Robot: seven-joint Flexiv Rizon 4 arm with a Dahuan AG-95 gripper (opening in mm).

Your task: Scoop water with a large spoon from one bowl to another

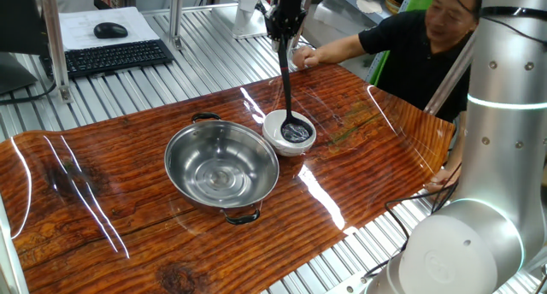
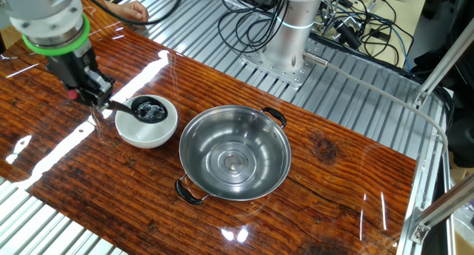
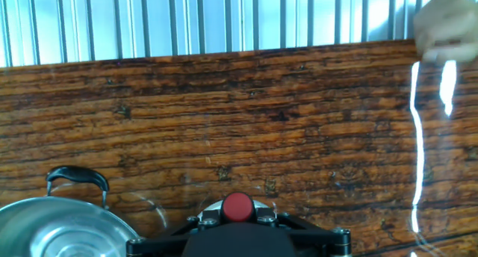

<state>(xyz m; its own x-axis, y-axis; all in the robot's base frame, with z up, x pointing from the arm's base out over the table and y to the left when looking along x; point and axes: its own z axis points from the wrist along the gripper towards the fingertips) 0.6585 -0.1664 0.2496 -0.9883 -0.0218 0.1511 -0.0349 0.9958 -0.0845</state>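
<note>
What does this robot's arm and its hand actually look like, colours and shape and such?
The arm is made of rounded silvery-grey segments with a bright green ring near the wrist. The gripper is black and angular, with a small red part. In the hand view a round red button sits on its black body.

Two high opposing views, hand view downward

Shiny steel bowl (image 2: 235, 161) on glossy wood-grain table (image 2: 333, 166)
</note>
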